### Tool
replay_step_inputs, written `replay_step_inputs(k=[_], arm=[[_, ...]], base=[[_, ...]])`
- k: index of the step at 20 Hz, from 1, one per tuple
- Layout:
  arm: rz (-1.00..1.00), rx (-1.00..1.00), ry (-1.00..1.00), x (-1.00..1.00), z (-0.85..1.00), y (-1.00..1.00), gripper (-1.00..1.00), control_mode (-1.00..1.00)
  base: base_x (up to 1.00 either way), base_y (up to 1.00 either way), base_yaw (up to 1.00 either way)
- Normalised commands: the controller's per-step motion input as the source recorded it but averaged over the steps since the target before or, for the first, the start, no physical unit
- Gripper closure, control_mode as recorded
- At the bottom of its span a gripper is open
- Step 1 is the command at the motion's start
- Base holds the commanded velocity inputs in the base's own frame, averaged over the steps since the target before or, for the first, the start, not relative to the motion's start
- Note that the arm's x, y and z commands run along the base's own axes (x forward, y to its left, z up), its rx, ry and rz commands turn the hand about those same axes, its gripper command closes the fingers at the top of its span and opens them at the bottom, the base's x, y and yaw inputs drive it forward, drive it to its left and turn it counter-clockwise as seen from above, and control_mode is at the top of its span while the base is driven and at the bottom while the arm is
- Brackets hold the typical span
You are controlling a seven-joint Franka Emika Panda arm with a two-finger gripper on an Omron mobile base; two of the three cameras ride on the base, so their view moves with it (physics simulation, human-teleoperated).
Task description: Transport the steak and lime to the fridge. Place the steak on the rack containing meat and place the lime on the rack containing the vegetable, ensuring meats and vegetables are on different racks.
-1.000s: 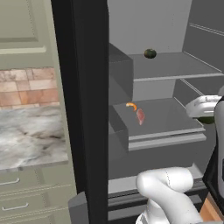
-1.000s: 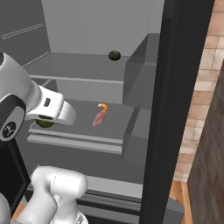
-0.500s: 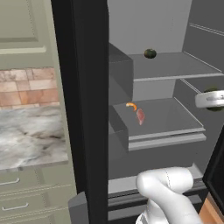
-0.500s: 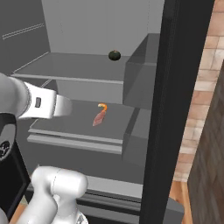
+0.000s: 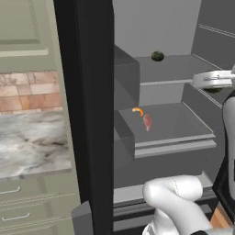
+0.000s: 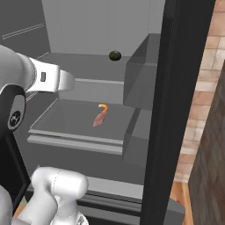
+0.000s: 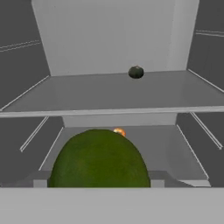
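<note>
You have the lime gripped in the fingers, held in front of the open fridge at upper rack height. A dark vegetable rests near that rack's back edge. The steak lies mid lower rack.

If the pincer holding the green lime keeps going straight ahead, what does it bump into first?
Probably the front edge of the upper rack, though depth is hard to judge. The lime sits about level with that edge. The dark round vegetable is farther back on it.
</note>
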Motion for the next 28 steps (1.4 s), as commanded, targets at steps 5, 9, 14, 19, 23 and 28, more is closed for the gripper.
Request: replay_step_inputs(k=[5,9,14,19,23,28], arm=[[0.04,0.00,0.00,0.56,0.00,0.00,1.00,-1.00],[0.03,0.00,-0.01,0.57,-0.14,0.00,1.00,-1.00],[0.01,0.00,-0.01,0.85,-0.24,0.00,1.00,-1.00],[0.00,0.00,0.01,0.95,-0.30,0.00,1.00,-1.00],[0.00,0.00,0.02,0.91,-0.36,0.00,1.00,-1.00],[0.00,0.00,0.00,0.82,-0.32,0.00,1.00,-1.00]], base=[[0.00,0.00,0.00],[0.00,0.00,0.00],[0.00,0.00,0.00],[0.00,0.00,0.00],[0.00,0.00,0.00],[0.00,0.00,0.00]])
